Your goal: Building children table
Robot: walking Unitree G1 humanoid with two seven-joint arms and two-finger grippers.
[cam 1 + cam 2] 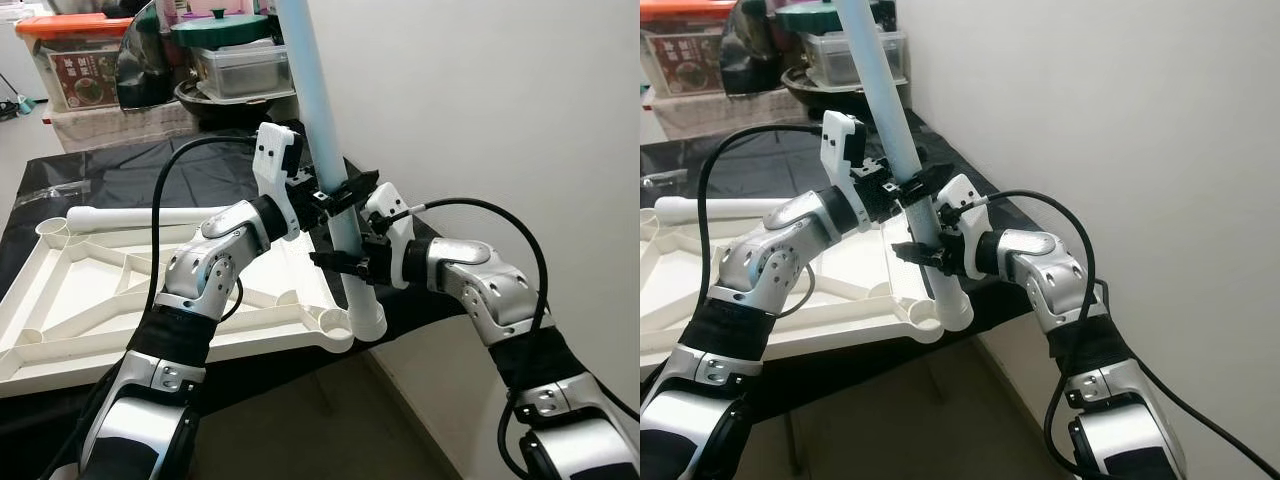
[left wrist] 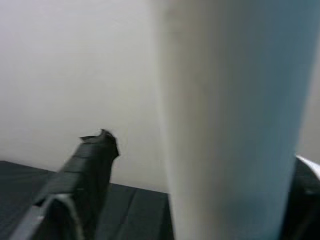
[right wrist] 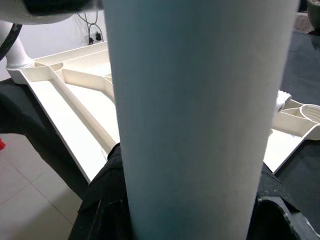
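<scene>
The bent silver left arm reaches forward, its black two-fingered left gripper (image 1: 338, 192) open around the pale blue-white plastic table leg (image 1: 318, 120); the right gripper (image 1: 352, 262) clasps the same leg lower down, forearm level.

The leg (image 1: 322, 130) is smooth, pale plastic with a faint sheen. The tabletop (image 1: 100, 290) is cream moulded plastic, matt. A black cloth (image 1: 130, 170) covers the surface, slightly glossy. The arms (image 1: 215, 260) are brushed silver metal; the wall (image 1: 500, 100) is matt.
</scene>
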